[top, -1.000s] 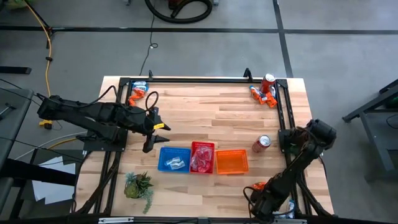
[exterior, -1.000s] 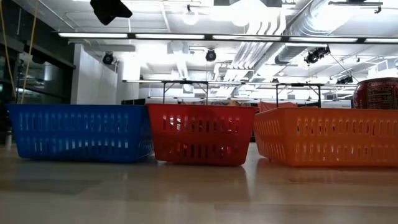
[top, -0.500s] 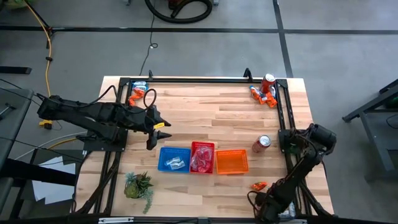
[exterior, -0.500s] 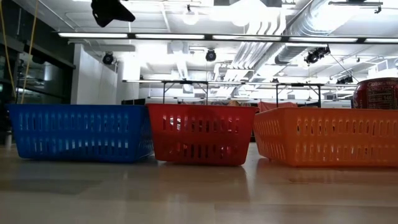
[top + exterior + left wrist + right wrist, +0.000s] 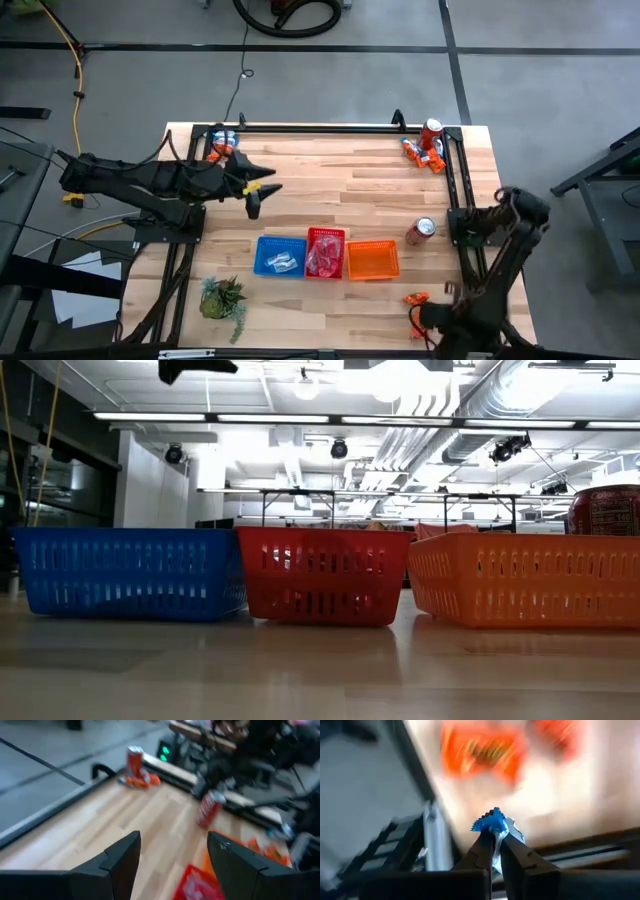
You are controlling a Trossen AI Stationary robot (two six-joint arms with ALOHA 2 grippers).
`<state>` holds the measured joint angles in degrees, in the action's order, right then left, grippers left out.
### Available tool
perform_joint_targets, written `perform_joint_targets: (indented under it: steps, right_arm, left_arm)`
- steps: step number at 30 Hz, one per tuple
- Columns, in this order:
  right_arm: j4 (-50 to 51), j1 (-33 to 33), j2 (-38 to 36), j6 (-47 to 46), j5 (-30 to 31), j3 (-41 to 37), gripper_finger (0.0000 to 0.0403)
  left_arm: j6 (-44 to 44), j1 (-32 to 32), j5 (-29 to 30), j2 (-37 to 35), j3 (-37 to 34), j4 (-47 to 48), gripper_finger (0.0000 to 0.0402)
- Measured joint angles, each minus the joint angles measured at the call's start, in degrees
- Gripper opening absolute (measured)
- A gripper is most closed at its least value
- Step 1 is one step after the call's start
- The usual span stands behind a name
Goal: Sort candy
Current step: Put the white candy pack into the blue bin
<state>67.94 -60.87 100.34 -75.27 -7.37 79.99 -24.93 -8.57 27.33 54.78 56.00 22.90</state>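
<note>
Three baskets stand in a row near the table's middle: blue, red and orange. Candy lies in heaps at the far left corner, at the far right corner and near the right front. My right gripper is low at the near right corner, beside that heap, shut on a blue and silver candy. My left gripper hangs open above the table, left of centre and farther back than the blue basket, with nothing between its fingers. My right gripper pinches the blue and silver candy between its two fingertips. The crinkled blue end of the wrapper sticks out past the tips. The candy is lifted clear of the table.
One red soda can stands at the far right corner, another stands right of the orange basket. A small green plant sits at the near left. A black frame runs along the table's far and side edges.
My left gripper has swung toward the table's far edge and a little to the right, staying open. My right arm has shifted toward the table's right and far edges, its gripper rising by the near right candy heap.
</note>
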Motion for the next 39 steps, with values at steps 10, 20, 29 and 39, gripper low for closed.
perform_joint_targets:
  steps: [10,20,29,39]
  right_arm:
    - [9.1,2.8,-5.2,-3.3,28.9,4.4,0.0002]
    - [-15.2,17.7,-4.3,21.6,38.5,4.4,0.0001]
    - [-45.3,34.6,2.0,44.3,30.9,4.4,0.0000]
    - [-73.2,43.3,15.5,44.9,23.2,4.4,0.0000]
  left_arm:
    - [4.3,3.5,4.5,0.3,1.9,-3.6,0.0218]
    - [12.4,11.3,-9.7,1.0,1.9,-3.5,0.0218]
    - [20.8,14.7,-22.8,0.6,1.9,-3.1,0.0218]
    - [23.7,14.7,-25.4,-2.6,1.8,0.9,0.0218]
